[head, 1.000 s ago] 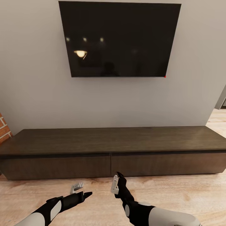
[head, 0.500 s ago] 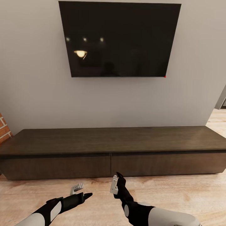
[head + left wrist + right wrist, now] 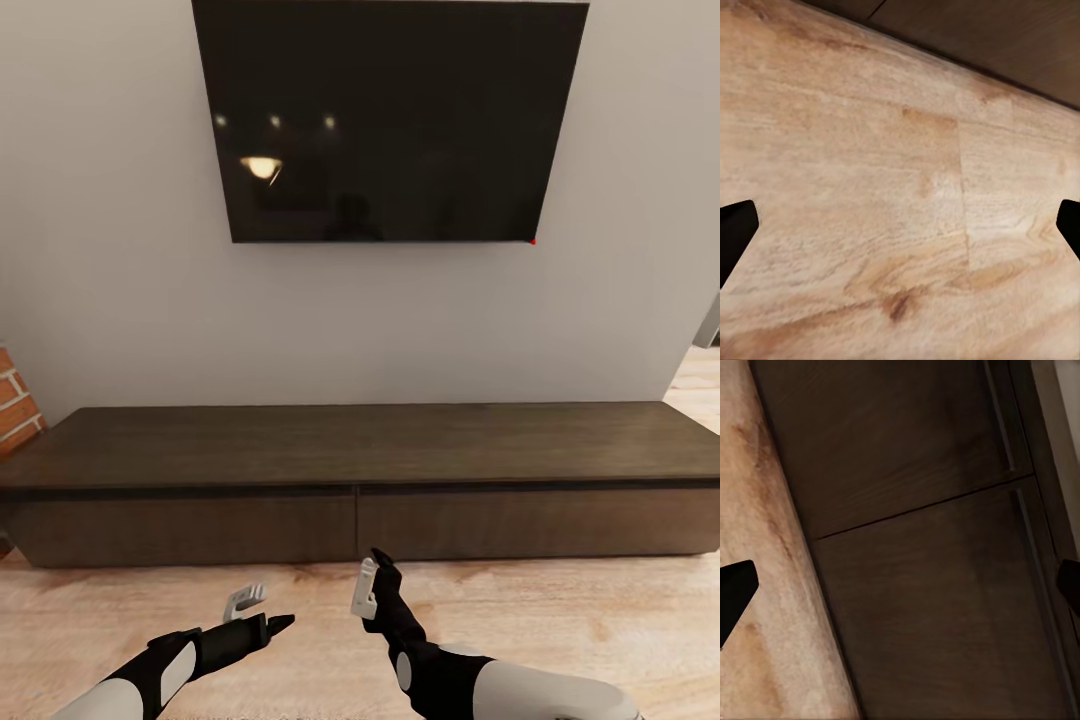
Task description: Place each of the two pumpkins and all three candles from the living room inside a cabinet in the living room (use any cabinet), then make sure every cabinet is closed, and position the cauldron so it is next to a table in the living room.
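Pale wood floor (image 3: 560, 640) runs up to a grey wall carrying a dark television (image 3: 385, 120), and along the foot of that wall stands the cabinet (image 3: 350, 450), a long low dark-brown unit whose long axis lies across the head view, parallel to the wall. Its two wide drawer fronts meet at a seam near the middle of its front face, and both fronts sit flush, so the cabinet looks closed. A strip of red brick (image 3: 15, 400) shows beside the cabinet's left end. Both arms are held low over the floor, short of the cabinet's front edge. The right pincer (image 3: 372, 582) points forward at the front face, just right of the seam, and is the nearer of the two; in the right wrist view its dark fingertips (image 3: 735, 589) sit at opposite margins with the drawer fronts and their seam between them, so it is spread wide and holds nothing. The left pincer (image 3: 250, 603) lies further back from the front edge and angles down at the floor; its fingertips (image 3: 735, 229) are likewise far apart and it is empty. Judging from this, the cabinet lies straight ahead of the right pincer, so a reach to the right-hand drawer front would fall to that arm.
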Tool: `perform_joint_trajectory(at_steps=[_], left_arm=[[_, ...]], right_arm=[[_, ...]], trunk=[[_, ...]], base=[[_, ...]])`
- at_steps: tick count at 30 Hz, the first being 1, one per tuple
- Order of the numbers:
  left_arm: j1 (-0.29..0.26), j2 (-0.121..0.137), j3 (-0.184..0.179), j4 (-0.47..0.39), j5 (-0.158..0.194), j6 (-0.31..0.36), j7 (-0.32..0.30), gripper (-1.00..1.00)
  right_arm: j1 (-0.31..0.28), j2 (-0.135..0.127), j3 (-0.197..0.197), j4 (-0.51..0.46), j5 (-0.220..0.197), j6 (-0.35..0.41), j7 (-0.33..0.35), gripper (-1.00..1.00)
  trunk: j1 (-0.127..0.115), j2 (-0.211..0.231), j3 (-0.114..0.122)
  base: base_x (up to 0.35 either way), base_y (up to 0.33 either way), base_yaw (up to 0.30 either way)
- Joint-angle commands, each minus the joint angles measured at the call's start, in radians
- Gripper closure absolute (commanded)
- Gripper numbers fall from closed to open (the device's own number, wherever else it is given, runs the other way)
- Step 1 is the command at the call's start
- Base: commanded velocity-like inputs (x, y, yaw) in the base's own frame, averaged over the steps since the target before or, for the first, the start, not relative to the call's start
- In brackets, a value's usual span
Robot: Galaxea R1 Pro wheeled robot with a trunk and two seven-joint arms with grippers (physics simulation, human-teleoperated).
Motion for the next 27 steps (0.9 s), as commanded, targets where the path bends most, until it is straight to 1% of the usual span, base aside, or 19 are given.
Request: perform_joint_trajectory(at_steps=[1, 20, 27], left_arm=[[0.0, 0.0, 0.004, -0.001, 0.004, 0.01, -0.003, -1.0], [0.0, 0.0, 0.004, -0.001, 0.004, 0.01, -0.003, -1.0], [0.0, -0.001, 0.004, 0.0, 0.004, 0.01, -0.003, -1.0]], right_arm=[[-0.001, 0.0, 0.008, 0.0, -0.01, -0.002, -0.004, -1.0], [-0.001, 0.004, 0.008, -0.015, -0.009, -0.002, -0.006, -1.0], [-0.001, 0.006, 0.01, -0.016, -0.002, 0.002, -0.01, -1.0]], trunk=[[0.0, 0.0, -0.002], [0.0, 0.0, -0.031], [0.0, 0.0, -0.034]], base=[[0.0, 0.0, 0.102], [0.0, 0.0, 0.112], [0.0, 0.0, 0.034]])
